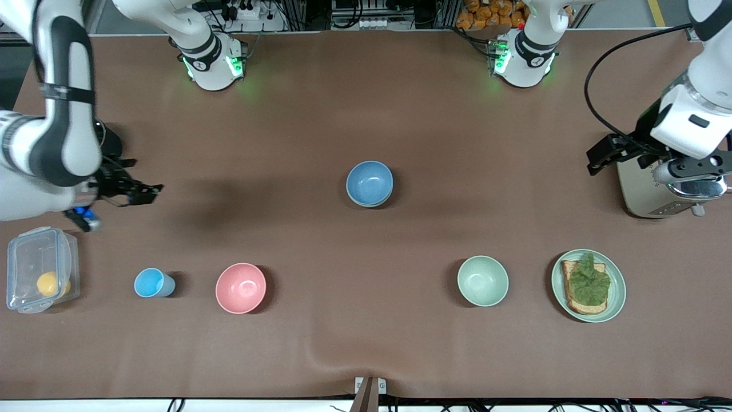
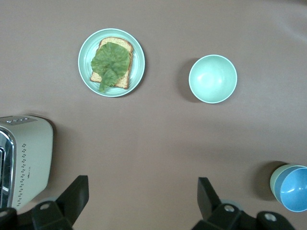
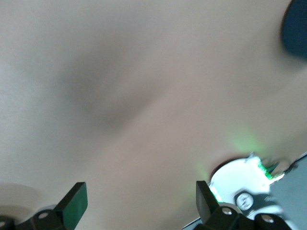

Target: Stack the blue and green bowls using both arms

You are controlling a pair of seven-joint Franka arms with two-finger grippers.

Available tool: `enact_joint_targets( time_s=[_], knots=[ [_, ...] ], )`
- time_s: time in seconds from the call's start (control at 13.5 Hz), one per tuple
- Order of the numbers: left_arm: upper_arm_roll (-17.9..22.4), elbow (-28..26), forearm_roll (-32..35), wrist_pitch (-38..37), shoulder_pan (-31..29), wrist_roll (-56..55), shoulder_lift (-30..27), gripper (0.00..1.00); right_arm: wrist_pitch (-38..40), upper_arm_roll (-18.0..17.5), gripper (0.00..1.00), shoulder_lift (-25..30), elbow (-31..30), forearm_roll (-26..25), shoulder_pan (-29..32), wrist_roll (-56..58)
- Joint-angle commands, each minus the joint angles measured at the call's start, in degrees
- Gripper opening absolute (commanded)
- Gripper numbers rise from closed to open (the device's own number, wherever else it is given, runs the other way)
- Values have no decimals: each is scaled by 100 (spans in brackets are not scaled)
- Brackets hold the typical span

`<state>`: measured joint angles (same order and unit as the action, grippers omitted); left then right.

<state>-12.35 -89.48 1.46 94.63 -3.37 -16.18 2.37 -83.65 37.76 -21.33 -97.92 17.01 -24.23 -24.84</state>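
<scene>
The blue bowl [image 1: 369, 182] sits nested inside the green bowl [image 2: 274, 181] at mid-table, roughly level between the two arms' ends; in the left wrist view a sage rim shows under the blue one. In my judgement the stack is complete, and both arms stand clear of it so as not to disturb it.

The left gripper [image 1: 607, 153] hangs over the toaster [image 1: 646, 191] by the table edge at the left arm's end, jaws spread wide and holding nothing. The right gripper [image 1: 130, 191] hangs near the edge at the right arm's end, above bare table, jaws likewise spread and empty.

Not part of the stack: pale green bowl [image 1: 482, 280], pink bowl [image 1: 241, 288], small cup [image 1: 152, 282], toast plate [image 1: 617, 292]
</scene>
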Motion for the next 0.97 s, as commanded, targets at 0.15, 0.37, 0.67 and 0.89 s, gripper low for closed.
enact_joint_targets(
  time_s=[0.15, 0.37, 0.67, 0.89],
  knots=[
    [22, 88, -5, -207, 29, 124, -53, 100, 235, -1616, 100, 890, 563, -1318, 1189, 726],
    [31, 80, -137, -243, 3, 124, -53, 100, 200, -2746, 100, 1665, 572, -1587, 1929, 735],
    [40, 71, -128, -243, 20, 150, -62, 100, -28, -3599, 100, 2158, 564, -1368, 2606, 1068],
    [31, 36, -120, -252, 20, 150, -79, 100, -248, -3610, 100, 2238, 747, -1173, 2669, 1138]
  ],
)
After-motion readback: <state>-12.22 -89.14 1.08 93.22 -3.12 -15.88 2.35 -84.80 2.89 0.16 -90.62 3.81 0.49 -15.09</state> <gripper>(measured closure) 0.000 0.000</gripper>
